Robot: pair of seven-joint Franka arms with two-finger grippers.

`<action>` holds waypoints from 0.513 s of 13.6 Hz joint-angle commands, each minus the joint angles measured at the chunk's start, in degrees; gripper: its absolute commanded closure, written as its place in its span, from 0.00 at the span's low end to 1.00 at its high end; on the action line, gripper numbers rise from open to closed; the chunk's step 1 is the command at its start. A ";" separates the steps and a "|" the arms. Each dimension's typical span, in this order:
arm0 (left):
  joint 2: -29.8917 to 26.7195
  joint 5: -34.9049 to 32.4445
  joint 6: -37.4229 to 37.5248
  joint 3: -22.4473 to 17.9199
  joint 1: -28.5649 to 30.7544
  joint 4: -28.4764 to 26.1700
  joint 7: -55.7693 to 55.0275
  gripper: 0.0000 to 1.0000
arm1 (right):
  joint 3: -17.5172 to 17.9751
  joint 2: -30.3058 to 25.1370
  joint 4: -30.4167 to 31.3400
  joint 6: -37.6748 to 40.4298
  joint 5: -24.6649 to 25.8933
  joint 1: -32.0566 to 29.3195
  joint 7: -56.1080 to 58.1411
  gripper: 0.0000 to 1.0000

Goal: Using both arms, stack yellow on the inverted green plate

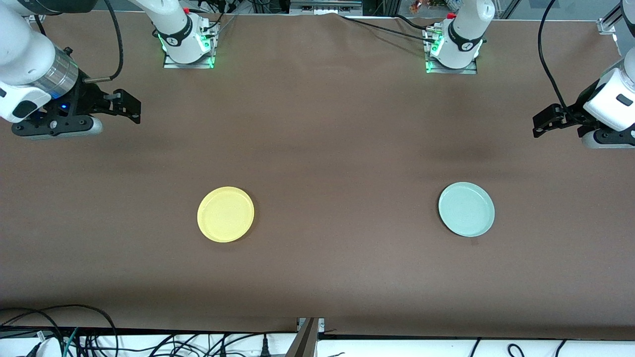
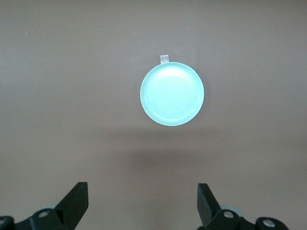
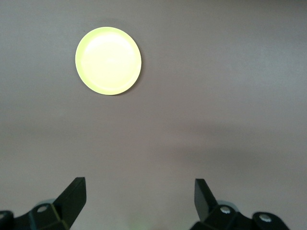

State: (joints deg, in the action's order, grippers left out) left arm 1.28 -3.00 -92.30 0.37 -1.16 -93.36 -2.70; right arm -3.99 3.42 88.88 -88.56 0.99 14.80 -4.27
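The yellow plate [image 1: 225, 214] lies flat on the brown table, toward the right arm's end; it also shows in the right wrist view [image 3: 108, 60]. The green plate [image 1: 466, 208] lies flat with its rim up, toward the left arm's end; it also shows in the left wrist view [image 2: 172, 94]. My right gripper [image 1: 133, 106] [image 3: 139, 188] hangs open and empty above the table near its end, well away from the yellow plate. My left gripper [image 1: 539, 125] [image 2: 142, 191] hangs open and empty near the other end, well away from the green plate.
A small pale bit of tape [image 2: 164, 58] lies on the table touching the green plate's edge. The arms' bases [image 1: 187, 42] [image 1: 454, 47] stand along the table's edge farthest from the front camera. Cables [image 1: 74, 332] hang below the nearest edge.
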 commanded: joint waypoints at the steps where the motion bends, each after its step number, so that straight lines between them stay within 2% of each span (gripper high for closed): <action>1: 0.92 1.69 1.33 -0.11 0.02 2.04 1.38 0.00 | -0.14 -1.48 -0.99 1.46 0.68 0.23 -0.56 0.00; 7: 1.09 1.69 1.51 -0.11 0.28 1.61 1.38 0.00 | -0.67 -1.32 -1.25 1.47 0.16 0.15 -0.03 0.00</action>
State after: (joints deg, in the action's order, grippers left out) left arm 1.30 -3.00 -92.22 0.37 -1.16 -93.36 -2.70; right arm -4.41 2.25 88.33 -88.26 0.99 14.79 -4.25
